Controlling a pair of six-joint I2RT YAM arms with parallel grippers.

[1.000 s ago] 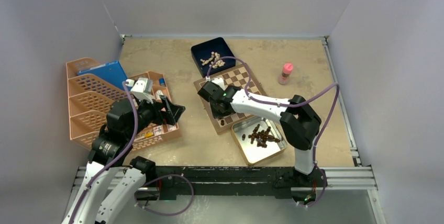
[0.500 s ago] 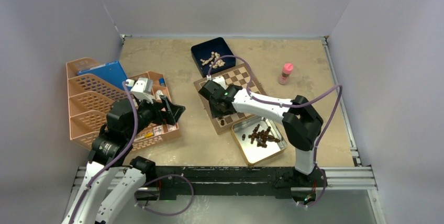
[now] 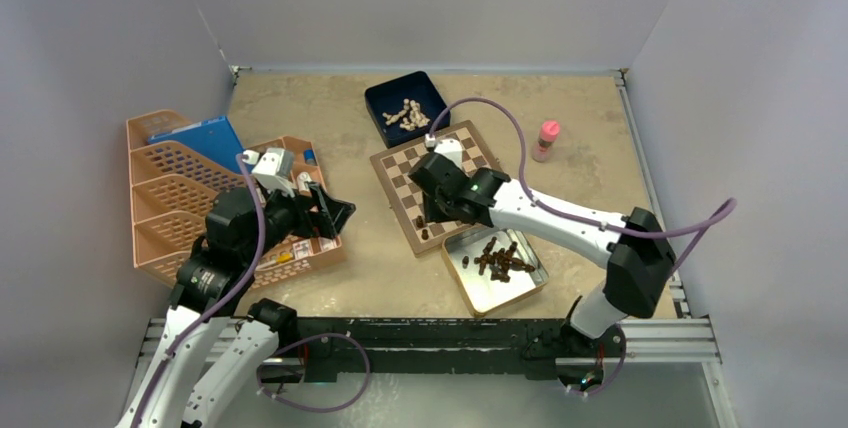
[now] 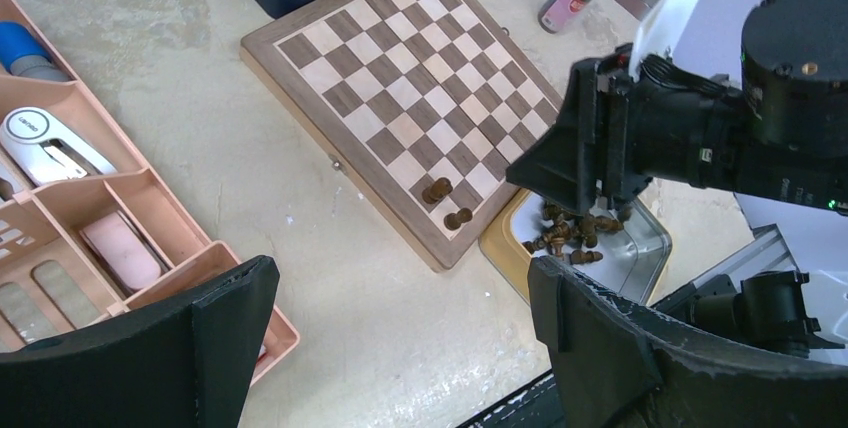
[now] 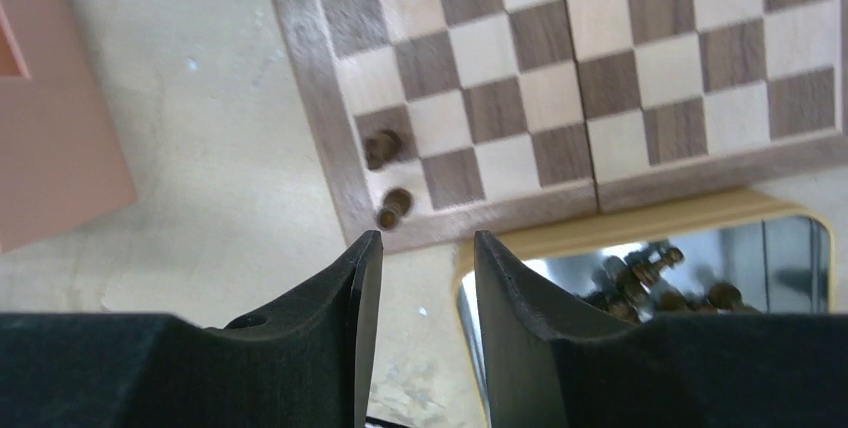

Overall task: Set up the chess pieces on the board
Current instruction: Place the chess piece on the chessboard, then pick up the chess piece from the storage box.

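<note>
1. Chess pieces [image 3: 498, 258]: most lie heaped in the silver tin [image 3: 495, 296], which sits against the near edge of the board [image 3: 400, 170]. Only two are on the board. The setup is judged barely begun.
2. Far left: an orange organiser tray [image 3: 165, 203] plays no part. The left gripper [image 4: 400, 273] hangs over its right end with jaws spread wide and nothing between them. It is idle.
3. Behind the board: a dark blue box [image 3: 385, 98] holds pale chessmen, untouched.
4. Near-left corner of the board: one dark piece [image 5: 383, 148] sits on the corner square. A second piece [image 5: 394, 208] is just beside it at the border strip and stands upright. A second ago the right arm covered this corner.
5. Right gripper [image 5: 425, 243]: a second ago it was nearly closed, low over that corner. It has since lifted off and drawn back toward the tin. Its jaws are parted to a narrow gap and hold nothing.
6. Finding: a piece has most likely just been released, so one placement is over and the next pick from the tin is due. Neither piece on the board needs righting.
7. Far right: a pink-capped bottle [image 3: 546, 140] stands well apart, uninvolved.
</note>
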